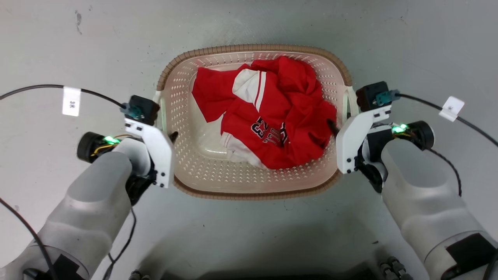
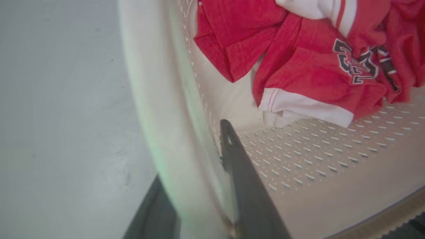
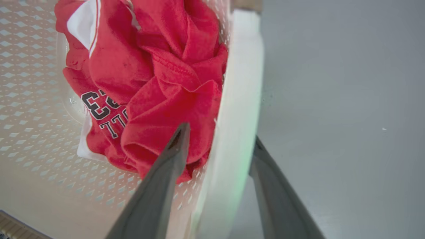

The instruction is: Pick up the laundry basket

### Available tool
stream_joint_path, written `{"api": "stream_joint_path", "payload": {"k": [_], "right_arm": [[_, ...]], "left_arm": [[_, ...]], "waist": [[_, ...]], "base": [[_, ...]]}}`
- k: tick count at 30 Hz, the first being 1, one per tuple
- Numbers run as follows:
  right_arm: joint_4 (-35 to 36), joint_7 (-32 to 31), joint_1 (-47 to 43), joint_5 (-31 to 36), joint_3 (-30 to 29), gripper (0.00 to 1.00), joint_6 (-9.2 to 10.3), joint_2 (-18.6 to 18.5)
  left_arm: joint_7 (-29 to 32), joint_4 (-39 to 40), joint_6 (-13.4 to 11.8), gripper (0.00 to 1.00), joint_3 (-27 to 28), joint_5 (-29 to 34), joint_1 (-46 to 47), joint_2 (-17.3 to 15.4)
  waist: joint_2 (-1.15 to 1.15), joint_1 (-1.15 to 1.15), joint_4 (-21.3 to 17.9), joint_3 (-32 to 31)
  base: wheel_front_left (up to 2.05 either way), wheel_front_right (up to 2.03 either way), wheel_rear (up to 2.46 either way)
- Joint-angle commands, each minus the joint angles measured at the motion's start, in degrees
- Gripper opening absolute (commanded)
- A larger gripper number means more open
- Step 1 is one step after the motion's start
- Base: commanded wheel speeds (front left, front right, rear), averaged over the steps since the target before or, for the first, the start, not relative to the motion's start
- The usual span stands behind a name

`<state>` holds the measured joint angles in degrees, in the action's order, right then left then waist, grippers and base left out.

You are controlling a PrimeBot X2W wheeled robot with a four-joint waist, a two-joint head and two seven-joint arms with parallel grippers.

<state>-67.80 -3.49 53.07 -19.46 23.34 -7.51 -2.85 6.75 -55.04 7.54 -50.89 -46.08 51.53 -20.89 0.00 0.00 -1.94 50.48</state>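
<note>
The laundry basket (image 1: 218, 177) sits on the grey floor (image 1: 78, 46) between the two arms and holds one crumpled red jersey (image 1: 272, 116), so it should lift light. The perforated plastic looks stiff enough to keep its shape, though the thin walls may flex and the smooth surface could slip under a narrow pinch. The white side handles look like the firm places to hold, one on each side so the load stays level. The left gripper (image 2: 196, 156) straddles the left handle (image 2: 159, 99), its fingers (image 2: 245, 186) close on either side and seemingly pinching it. The right gripper (image 3: 220, 136) straddles the right handle (image 3: 239, 83) with fingers spread: the outer one looks to touch it, while the inner one stands apart, just beside the cloth, and might snag it.
</note>
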Motion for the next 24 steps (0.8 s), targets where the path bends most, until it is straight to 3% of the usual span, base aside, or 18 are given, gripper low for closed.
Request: {"api": "stream_joint_path", "payload": {"k": [1,12,24], "right_arm": [[-0.7,0.5,1.3,0.1,0.2,0.0,0.04,0.0],[-3.6,-0.2,1.0,0.4,1.1,0.0,0.03,-0.3],[-5.2,-17.0,-5.2,-2.8,4.9,0.0,0.04,-0.4]], "left_arm": [[0.1,0.2,-0.1,0.0,-0.4,-1.2,0.5,-0.6],[0.5,0.9,-0.1,0.0,-6.4,-6.7,0.0,-1.8],[10.6,6.4,-0.1,0.0,-13.4,-19.2,-5.2,-4.8]], "waist": [[0.0,0.0,0.1,0.0],[0.0,0.0,0.4,-3.4],[0.0,0.0,-0.8,-19.7]], "base": [[0.0,0.0,0.0],[0.0,0.0,0.0],[0.0,0.0,0.0]]}}
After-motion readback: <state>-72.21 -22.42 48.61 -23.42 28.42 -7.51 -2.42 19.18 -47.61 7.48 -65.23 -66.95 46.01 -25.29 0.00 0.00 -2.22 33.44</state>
